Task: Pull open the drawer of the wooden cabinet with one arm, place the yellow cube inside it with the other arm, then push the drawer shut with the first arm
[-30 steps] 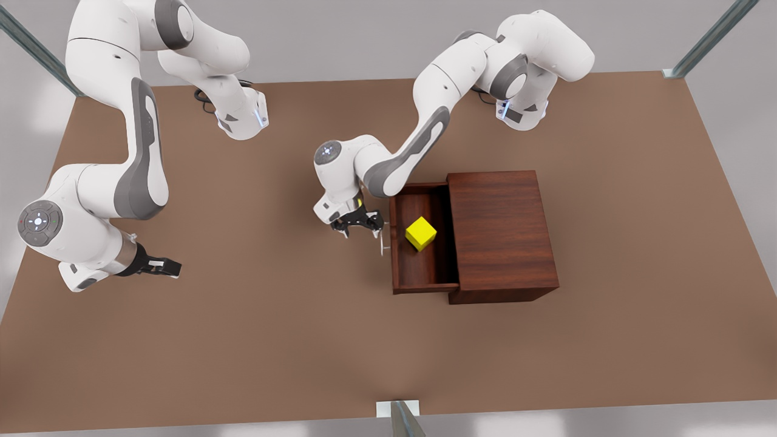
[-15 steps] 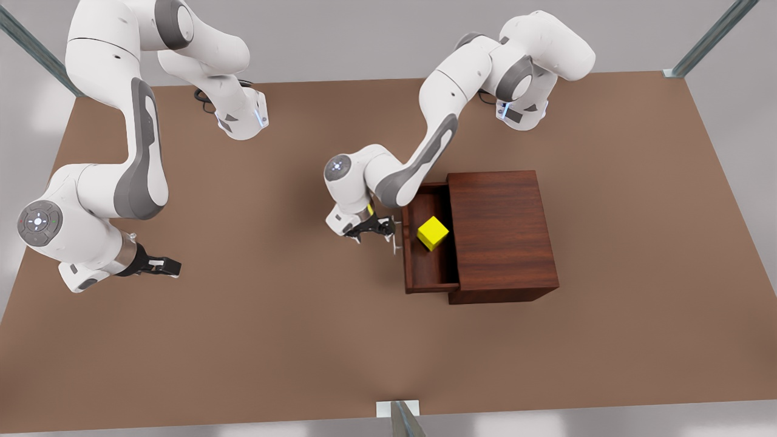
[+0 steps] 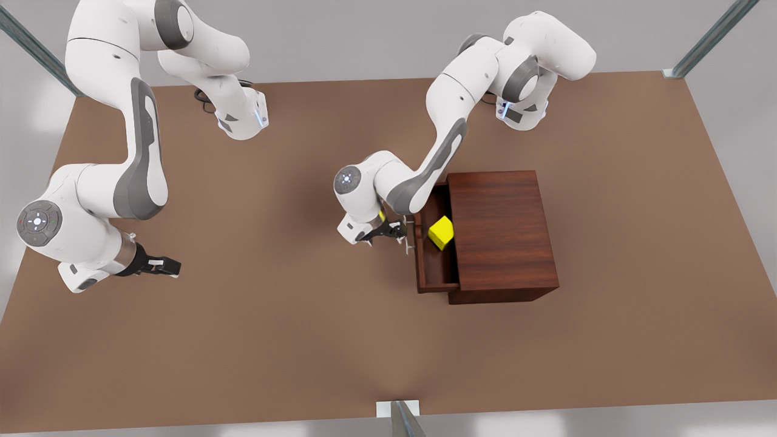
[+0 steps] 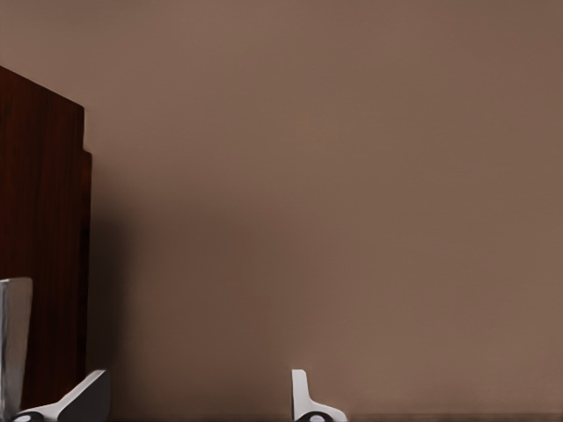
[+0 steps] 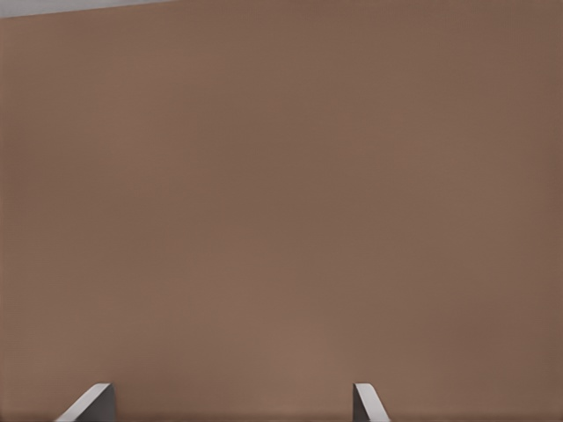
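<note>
The wooden cabinet [image 3: 504,233] stands on the table at the front view's right. Its drawer [image 3: 432,270] sticks out a short way, and the yellow cube [image 3: 441,233] lies inside it, partly under the cabinet's top edge. My left gripper [image 3: 393,233] is against the silver handle [image 3: 410,239] on the drawer front. In the left wrist view the left gripper [image 4: 195,400] is open, with the handle [image 4: 13,338] and the cabinet [image 4: 40,220] beside one finger. My right gripper [image 3: 166,266] waits open high over the table at the front view's left, also the right gripper [image 5: 229,403].
The brown table [image 3: 303,340] spreads wide around the cabinet. Both arm bases [image 3: 243,118] stand at the far edge. A metal post [image 3: 402,419] rises at the near edge and others stand at the far corners.
The drawer has slid toward the cabinet, from about half open to a short way out. The left gripper moved with it to the front view's right. The cube rode along. The right arm stayed still.
</note>
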